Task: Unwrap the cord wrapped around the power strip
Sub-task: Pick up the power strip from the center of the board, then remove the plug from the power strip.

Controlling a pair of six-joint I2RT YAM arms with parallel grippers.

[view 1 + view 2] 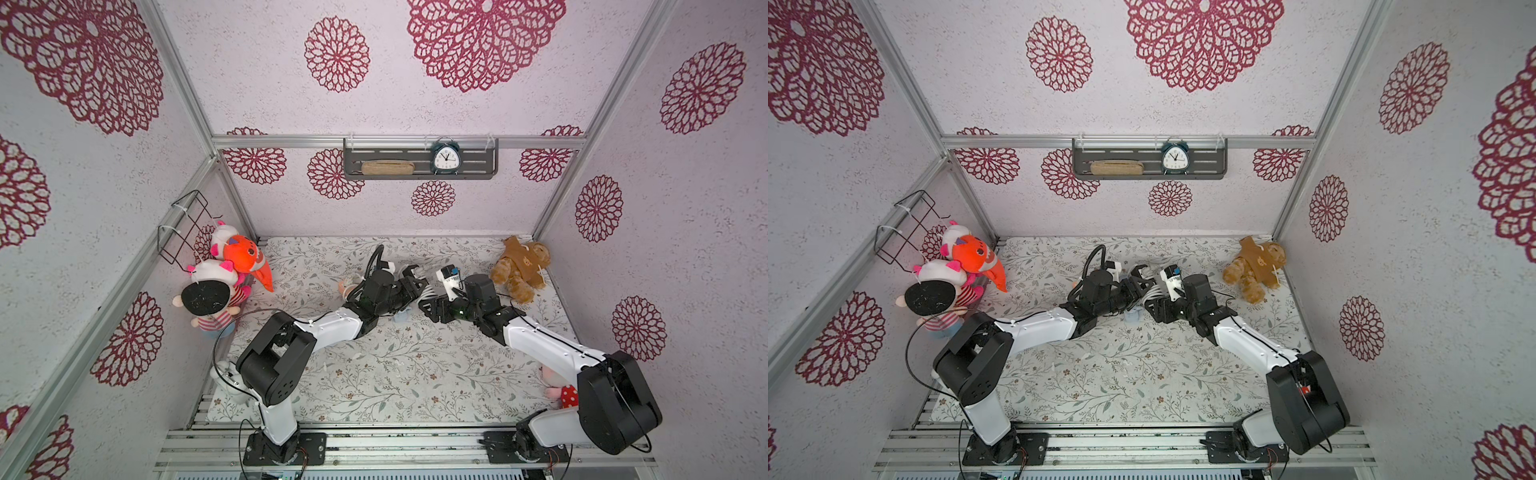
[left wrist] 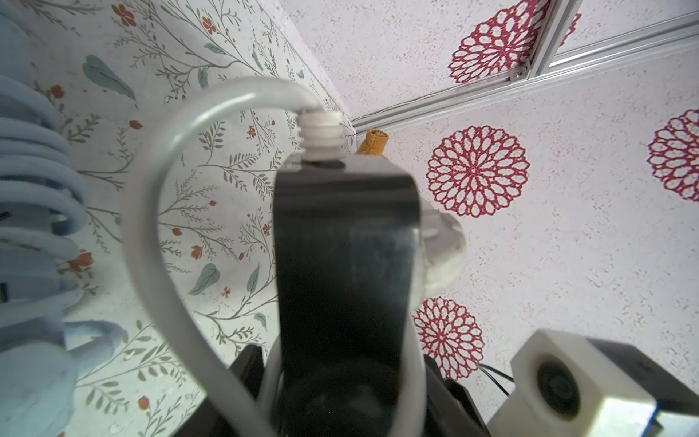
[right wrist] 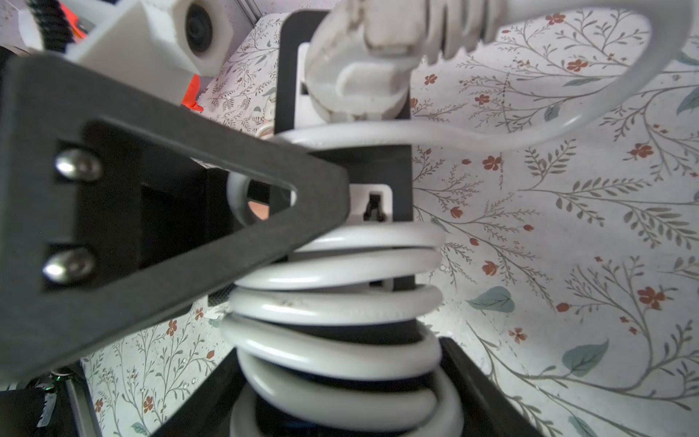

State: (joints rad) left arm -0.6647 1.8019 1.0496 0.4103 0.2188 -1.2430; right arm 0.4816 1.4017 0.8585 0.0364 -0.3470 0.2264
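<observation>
Half the table (image 1: 395, 374), nearer the arm bases, gives you room. The right gripper (image 1: 430, 308) clamps the power strip (image 3: 382, 162), whose length runs straight out from it; whether the left gripper (image 1: 415, 279) is pinching anything, you cannot tell.

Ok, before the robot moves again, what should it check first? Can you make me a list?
1. The right claw holds the power strip: ok.
2. The left claw squeezes the plug tight: cannot tell.
3. The plug is free of the power strip: cannot tell.
4. The cord is off the power strip: not ok, many loops wrap it.
5. The teddy bear lies away from the cord: ok.
</observation>
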